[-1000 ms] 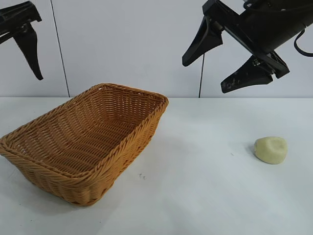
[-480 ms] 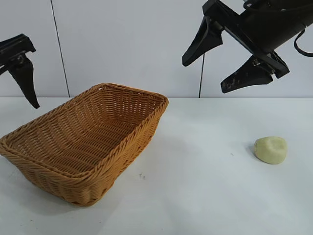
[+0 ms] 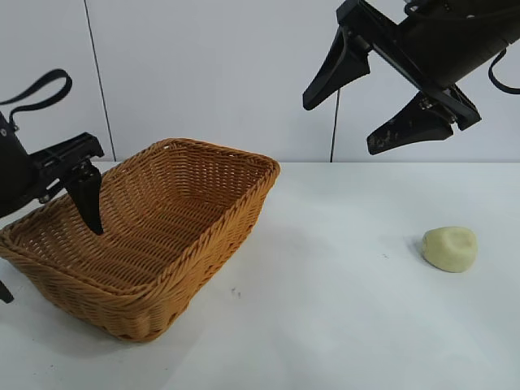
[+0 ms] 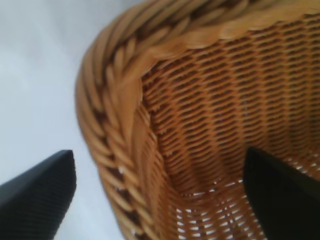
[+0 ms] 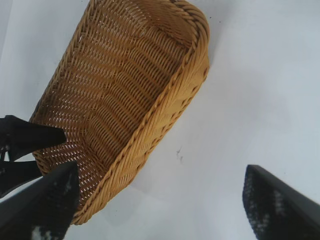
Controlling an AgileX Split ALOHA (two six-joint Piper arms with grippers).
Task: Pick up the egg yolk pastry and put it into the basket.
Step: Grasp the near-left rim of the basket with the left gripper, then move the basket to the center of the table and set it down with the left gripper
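The egg yolk pastry (image 3: 449, 248), a small pale yellow lump, lies on the white table at the right, apart from both grippers; neither wrist view shows it. The wicker basket (image 3: 219, 146) stands at the left. My left gripper (image 3: 45, 248) is open and straddles the basket's near-left corner rim (image 4: 115, 125), one finger (image 4: 280, 190) inside, the other (image 4: 40, 190) outside. My right gripper (image 3: 341, 126) is open and empty, high above the table between basket and pastry. Its view looks down on the basket (image 5: 165, 100) and the left gripper (image 5: 25, 140).
The white table (image 3: 341, 325) stretches between the basket and the pastry with nothing on it but a few small dark specks (image 3: 236, 291). A white wall with a dark vertical seam (image 3: 97, 81) stands behind.
My left gripper has come down from high at the left onto the basket's near-left corner. The right gripper, the basket and the pastry have not moved.
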